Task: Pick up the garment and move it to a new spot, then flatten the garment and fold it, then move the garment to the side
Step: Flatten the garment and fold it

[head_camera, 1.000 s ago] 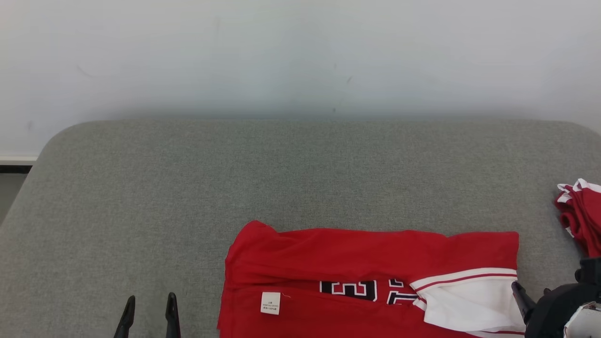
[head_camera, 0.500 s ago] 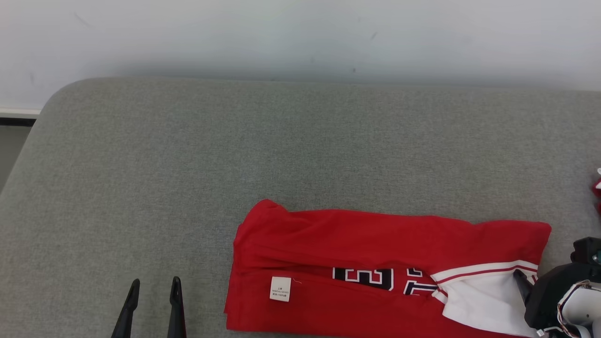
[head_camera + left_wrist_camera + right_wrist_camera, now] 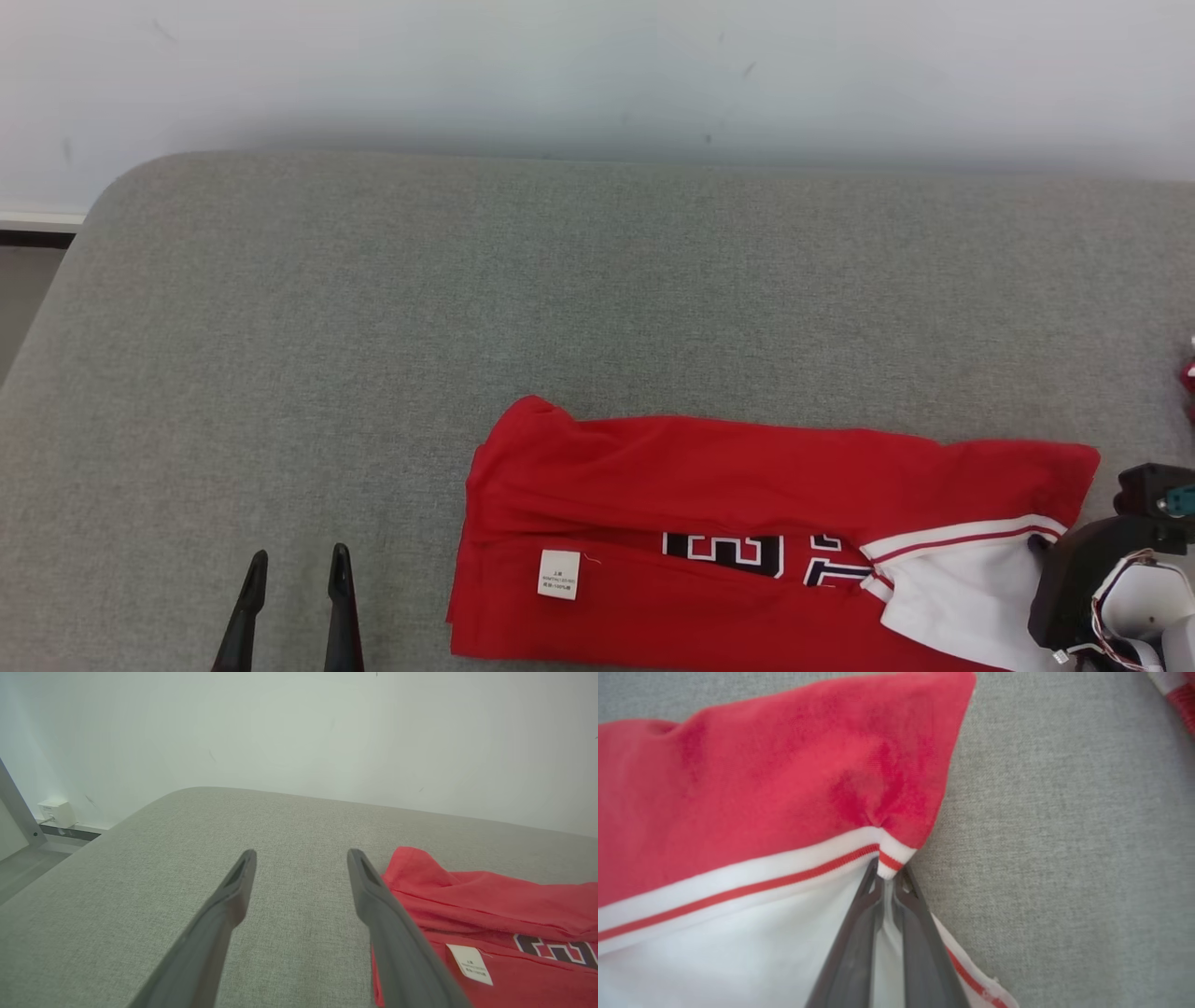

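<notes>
Right gripper (image 3: 887, 877): fingers pressed together on the white, red-striped trim (image 3: 891, 858) of the garment (image 3: 761, 788), pinching a fold at its right-hand end. In the head view this gripper (image 3: 1036, 543) sits at the lower right, its dark body beside the white panel (image 3: 943, 597).

Left gripper (image 3: 294, 565): fingers spread wide with nothing between them, at the lower left over bare cushion (image 3: 373, 327) and apart from the garment's left edge. In its own wrist view (image 3: 301, 856) the right finger crosses that edge; contact cannot be told.

Garment (image 3: 747, 467): red, folded into a long band, lying flat along the near side of the cushion, right of centre.

Label (image 3: 558, 573): small, white, face up near the garment's left end.

Lettering (image 3: 724, 551): dark with white outline, partly under a fold, between label and white panel.

Second cloth (image 3: 1187, 373): red sliver at the right edge, apart from the garment; red and white in the top right corner of the right wrist view (image 3: 1178, 690).

Cushion: grey weave, rounded far-left corner.

Wall (image 3: 560, 65): pale, behind the cushion, with a small white box (image 3: 56, 812) low at far left
</notes>
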Robot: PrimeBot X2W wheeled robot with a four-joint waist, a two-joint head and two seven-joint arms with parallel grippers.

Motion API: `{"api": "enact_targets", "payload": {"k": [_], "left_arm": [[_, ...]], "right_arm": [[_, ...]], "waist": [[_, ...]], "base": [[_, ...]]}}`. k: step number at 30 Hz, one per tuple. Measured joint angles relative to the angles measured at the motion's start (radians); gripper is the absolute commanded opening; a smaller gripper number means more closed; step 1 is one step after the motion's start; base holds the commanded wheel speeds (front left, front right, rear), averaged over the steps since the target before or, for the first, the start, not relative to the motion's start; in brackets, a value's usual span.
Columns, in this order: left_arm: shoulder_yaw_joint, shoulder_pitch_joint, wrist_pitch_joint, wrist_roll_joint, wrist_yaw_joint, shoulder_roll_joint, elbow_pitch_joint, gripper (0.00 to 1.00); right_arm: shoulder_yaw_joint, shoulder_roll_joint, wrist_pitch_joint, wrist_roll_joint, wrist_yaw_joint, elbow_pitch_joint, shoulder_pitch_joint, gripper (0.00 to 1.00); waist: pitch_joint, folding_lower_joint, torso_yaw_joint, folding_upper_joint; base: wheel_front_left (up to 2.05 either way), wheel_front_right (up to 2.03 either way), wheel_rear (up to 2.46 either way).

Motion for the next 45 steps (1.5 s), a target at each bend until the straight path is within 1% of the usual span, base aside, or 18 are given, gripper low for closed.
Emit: {"api": "enact_targets", "payload": {"k": [6, 12, 20, 25, 30, 35, 40, 43, 45], "left_arm": [[-0.004, 0.002, 0.000, -0.003, 0.008, 0.000, 0.001, 1.00], [-0.009, 0.010, 0.000, -0.012, 0.017, 0.000, 0.002, 1.00], [-0.020, 0.026, 0.000, -0.036, 0.030, 0.000, 0.001, 1.00], [-0.023, 0.028, 0.000, -0.046, 0.041, 0.000, -0.002, 1.00], [-0.030, 0.028, 0.000, -0.051, 0.044, 0.000, 0.002, 1.00], [-0.038, 0.028, 0.000, -0.053, 0.043, 0.000, 0.009, 1.00], [-0.042, 0.027, 0.000, -0.053, 0.038, 0.000, 0.015, 1.00], [-0.041, 0.027, 0.000, -0.053, 0.035, 0.000, 0.018, 1.00], [-0.043, 0.027, 0.000, -0.053, 0.033, 0.000, 0.021, 1.00]], "right_arm": [[-0.044, -0.009, -0.020, -0.035, 0.000, -0.029, 0.009, 0.00], [-0.084, -0.028, -0.010, -0.053, -0.001, -0.134, 0.048, 0.00], [-0.175, -0.062, 0.079, -0.079, -0.001, -0.317, 0.116, 0.00], [-0.202, -0.071, 0.148, -0.088, -0.001, -0.436, 0.146, 0.00], [-0.132, -0.051, 0.227, -0.040, -0.001, -0.531, 0.182, 0.00], [-0.012, -0.028, 0.259, -0.010, -0.001, -0.580, 0.188, 0.00], [0.156, 0.016, 0.256, 0.041, -0.001, -0.559, 0.159, 0.00], [0.260, 0.048, 0.230, 0.068, -0.001, -0.505, 0.112, 0.00], [0.311, 0.077, 0.205, 0.078, -0.001, -0.458, 0.075, 0.00]], "waist": [[-0.019, 0.0000, -0.011, 0.0001], [-0.050, 0.0000, -0.029, 0.0000], [-0.084, -0.0002, -0.063, 0.0000], [-0.096, -0.0002, -0.082, 0.0000], [-0.102, -0.0001, -0.088, 0.0000], [-0.106, -0.0002, -0.083, -0.0001], [-0.113, -0.0002, -0.072, -0.0001], [-0.116, -0.0001, -0.064, -0.0001], [-0.117, -0.0001, -0.057, 0.0000]], "base": [[0.00, 0.00, 0.00], [0.00, 0.00, 0.00], [0.00, 0.00, 0.00], [0.00, 0.00, 0.00], [0.00, 0.00, 0.00], [0.00, 0.00, 0.00], [0.00, 0.00, 0.00], [0.00, 0.00, 0.00], [0.00, 0.00, 0.00]]}}
